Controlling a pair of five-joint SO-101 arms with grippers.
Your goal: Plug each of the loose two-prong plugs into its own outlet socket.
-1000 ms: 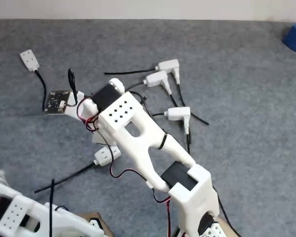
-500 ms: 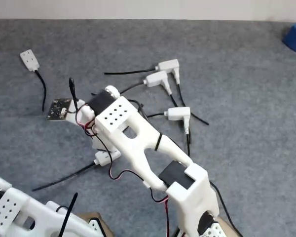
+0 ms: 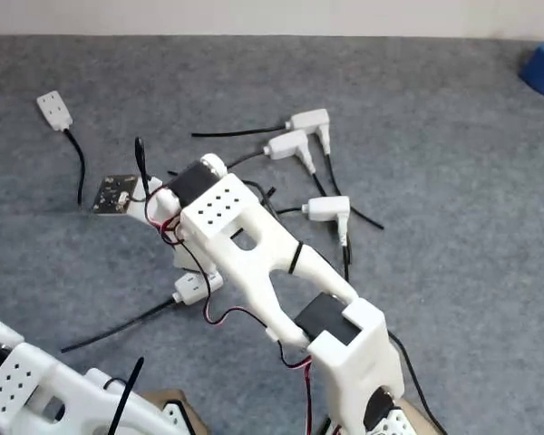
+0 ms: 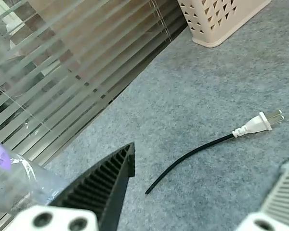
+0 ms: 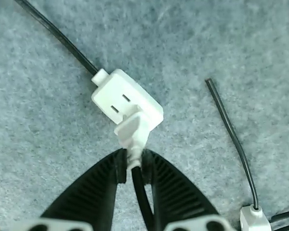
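Surface: grey carpet-like mat (image 3: 453,272) under both arms, black cords strewn across it.
Risk, aim: likely a missed insertion. Head of the white two-prong plug (image 5: 133,129) lying across the face of the white outlet socket block (image 5: 119,90), both slots bare beside it and the prongs hidden underneath. Probably not seated yet.
Risk, cause: grip taken at the neck and cord rather than the body, so apt to pivot or slip under a push. Socket block unanchored, free to skid over the mat instead of taking the prongs.
Risk, cords: loose black cord end (image 5: 231,139) lying near, easy to snag and drag along.
Right jaws: right gripper (image 5: 133,161) fully closed, clenched on the plug's neck where the cord leaves it. Fingertips just short of the socket block, apparently not touching.
Left jaws: left gripper (image 4: 209,159) spread wide, grasping nothing, hanging above the mat.
Beyond the left jaws: second white two-prong plug (image 4: 260,122) on a black cord, lying flat, well apart from any socket.
Mid table: past the right arm (image 3: 254,245), a cluster of white angled cord ends (image 3: 288,145); plug or socket, impossible to tell.
Far: small white socket block (image 3: 54,109) alone toward the far edge; beige lattice basket (image 4: 221,19) and slatted blinds (image 4: 62,62) at the back of the room.
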